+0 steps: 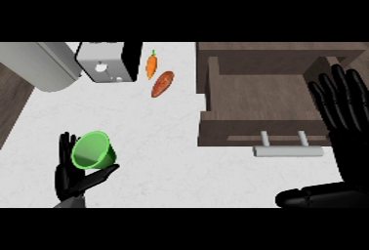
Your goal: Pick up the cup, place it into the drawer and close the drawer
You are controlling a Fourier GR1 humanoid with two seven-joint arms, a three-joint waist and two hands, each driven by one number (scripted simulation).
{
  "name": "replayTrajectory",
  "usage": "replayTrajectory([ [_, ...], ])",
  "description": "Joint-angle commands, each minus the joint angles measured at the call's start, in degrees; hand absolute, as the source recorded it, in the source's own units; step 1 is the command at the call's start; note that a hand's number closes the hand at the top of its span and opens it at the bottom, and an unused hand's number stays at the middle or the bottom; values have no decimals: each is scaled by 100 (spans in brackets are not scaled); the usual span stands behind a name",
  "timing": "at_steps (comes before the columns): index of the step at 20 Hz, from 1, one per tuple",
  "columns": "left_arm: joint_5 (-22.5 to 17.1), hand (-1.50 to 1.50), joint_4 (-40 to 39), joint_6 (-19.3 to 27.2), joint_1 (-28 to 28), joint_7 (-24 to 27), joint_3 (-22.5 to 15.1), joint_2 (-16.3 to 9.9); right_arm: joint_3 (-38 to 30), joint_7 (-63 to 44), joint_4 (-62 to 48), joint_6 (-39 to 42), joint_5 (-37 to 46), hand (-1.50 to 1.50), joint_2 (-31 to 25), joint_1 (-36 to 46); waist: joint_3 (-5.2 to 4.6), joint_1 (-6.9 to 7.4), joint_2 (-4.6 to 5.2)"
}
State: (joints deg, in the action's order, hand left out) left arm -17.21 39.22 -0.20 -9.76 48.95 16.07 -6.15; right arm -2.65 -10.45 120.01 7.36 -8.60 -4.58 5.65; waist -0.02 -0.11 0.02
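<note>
You are reaching for the small green plastic cup (93,150), likely light, stiff and slippery, with your left hand (78,177), fingers straight beside its wall at the counter's lower left, well apart from the open brown wooden drawer (252,97), while your right hand (340,105) is resting spread beside it.

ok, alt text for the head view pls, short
The left hand is at a green cup on a white counter, fingers straight beside it. The brown drawer at right is open, the open right hand over its edge; a carrot lies beyond.
</note>
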Motion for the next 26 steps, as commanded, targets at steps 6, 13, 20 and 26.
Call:
replayTrajectory([
  [6, -320, -150, -189, -937, -246, -110, -31, -166, -26, -225, 223, -66, -2, -150, -16, -51, 1, 7, -6],
  [13, -136, 150, -1466, -1633, -551, 1241, -38, -45, -57, 149, -329, -53, 40, -150, 65, 160, -5, -24, 16],
  [20, -163, 150, -949, -913, -804, 1129, 61, -208, -67, -331, 382, -10, -84, -150, -109, 9, -1, -25, -4],
  [26, 125, 150, -1198, -1261, -1131, 1180, -230, -209, 67, -6, -83, -46, 79, -150, 56, 87, -3, -28, 9],
])
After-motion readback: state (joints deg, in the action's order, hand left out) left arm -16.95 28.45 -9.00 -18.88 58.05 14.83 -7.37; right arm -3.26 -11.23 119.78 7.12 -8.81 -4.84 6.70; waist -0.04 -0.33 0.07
